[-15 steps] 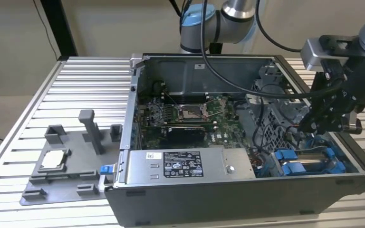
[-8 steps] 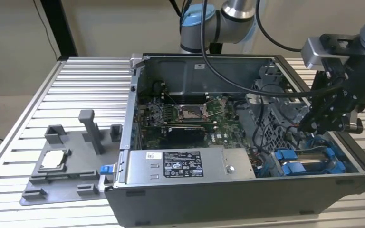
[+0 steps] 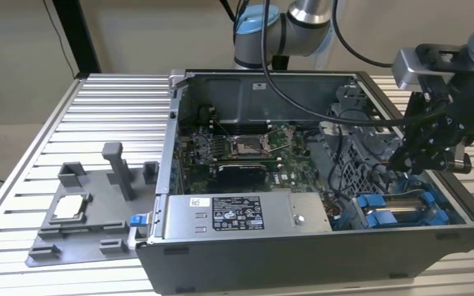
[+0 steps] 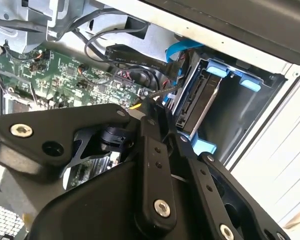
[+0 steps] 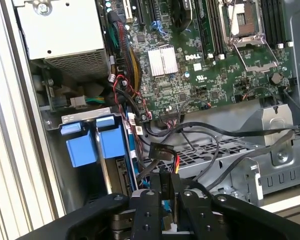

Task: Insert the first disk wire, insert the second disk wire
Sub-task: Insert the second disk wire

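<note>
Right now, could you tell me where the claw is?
On the exterior view's right, the claw, gripping a disk wire, hangs over the blue drive caddies.

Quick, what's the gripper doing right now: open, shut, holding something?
Gripper: fingers shut on the disk wire connector, close to the blue drive carriers.
</note>
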`<state>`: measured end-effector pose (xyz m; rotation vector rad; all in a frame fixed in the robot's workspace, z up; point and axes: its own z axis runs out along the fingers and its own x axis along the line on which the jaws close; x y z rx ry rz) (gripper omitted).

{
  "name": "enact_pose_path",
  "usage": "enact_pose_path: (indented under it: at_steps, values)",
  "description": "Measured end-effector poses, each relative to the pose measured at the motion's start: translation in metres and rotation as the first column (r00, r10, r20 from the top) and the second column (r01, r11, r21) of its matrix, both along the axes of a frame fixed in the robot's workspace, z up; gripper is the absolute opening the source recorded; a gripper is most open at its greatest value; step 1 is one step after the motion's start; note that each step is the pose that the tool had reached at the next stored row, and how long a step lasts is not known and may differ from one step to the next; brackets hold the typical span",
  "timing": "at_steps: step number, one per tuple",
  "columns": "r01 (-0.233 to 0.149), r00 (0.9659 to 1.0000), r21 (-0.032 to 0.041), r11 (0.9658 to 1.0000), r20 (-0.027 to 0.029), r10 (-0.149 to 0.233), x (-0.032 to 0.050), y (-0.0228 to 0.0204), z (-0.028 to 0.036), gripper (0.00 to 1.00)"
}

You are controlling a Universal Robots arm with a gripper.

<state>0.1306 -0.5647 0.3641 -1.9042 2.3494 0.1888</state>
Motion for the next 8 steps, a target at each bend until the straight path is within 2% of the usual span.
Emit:
enact_pose_path:
  at_steps: [1, 3, 4, 6, 7, 8]
  values:
    - [0.000, 1.0000, -0.0030, 1.0000, -0.0057, 0.000, 0.0018, -0.0001, 0.0000, 0.00]
    - [0.000, 0.9998, -0.0286, 0.9996, -0.0203, 0.000, 0.0058, -0.0003, 0.0000, 0.00]
    - [0.000, 0.9997, -0.0435, 0.9991, -0.0243, -0.001, 0.0077, -0.0004, -0.0001, 0.00]
    - [-0.001, 0.9997, -0.0748, 0.9972, -0.0248, -0.001, 0.0082, -0.0004, 0.0000, 0.00]
    - [-0.002, 0.9997, -0.0827, 0.9966, -0.0248, -0.001, 0.0082, -0.0004, -0.0004, 0.00]
    - [-0.002, 0.9997, -0.0834, 0.9965, -0.0248, 0.000, 0.0083, -0.0005, -0.0013, 0.00]
